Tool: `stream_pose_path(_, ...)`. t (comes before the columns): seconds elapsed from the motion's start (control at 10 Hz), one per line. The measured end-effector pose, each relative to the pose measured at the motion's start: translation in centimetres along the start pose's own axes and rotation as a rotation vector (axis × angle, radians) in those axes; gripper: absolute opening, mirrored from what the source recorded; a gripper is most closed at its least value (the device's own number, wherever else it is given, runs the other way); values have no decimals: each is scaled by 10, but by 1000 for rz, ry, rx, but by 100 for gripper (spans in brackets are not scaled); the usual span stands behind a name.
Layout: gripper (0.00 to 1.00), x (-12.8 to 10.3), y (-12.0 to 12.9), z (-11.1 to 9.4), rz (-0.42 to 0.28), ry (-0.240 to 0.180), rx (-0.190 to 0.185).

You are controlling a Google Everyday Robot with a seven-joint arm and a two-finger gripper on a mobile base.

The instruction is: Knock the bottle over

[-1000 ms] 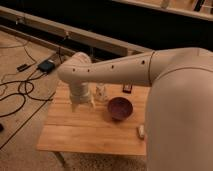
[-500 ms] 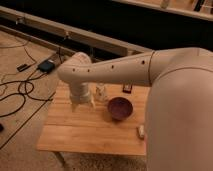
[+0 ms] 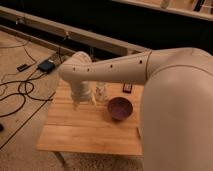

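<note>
The bottle (image 3: 101,92) is small and clear, and stands upright on the wooden table (image 3: 90,132) near its back edge. My gripper (image 3: 83,102) hangs down from the cream arm just left of the bottle, close beside it and well above the table. I cannot tell whether it touches the bottle.
A dark purple bowl (image 3: 120,108) sits on the table right of the bottle. A small dark object (image 3: 127,88) lies behind the bowl at the back edge. My arm spans the right side of the view. Cables and a dark box (image 3: 46,65) lie on the floor at the left.
</note>
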Motion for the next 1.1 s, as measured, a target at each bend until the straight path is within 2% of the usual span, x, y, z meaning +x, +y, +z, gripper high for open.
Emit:
stream_pose_path(0.7,65,-64,-12,21,-75,-37,-54)
stream_pose_path(1.1,65,-95,-12,36,-132,-24,-86)
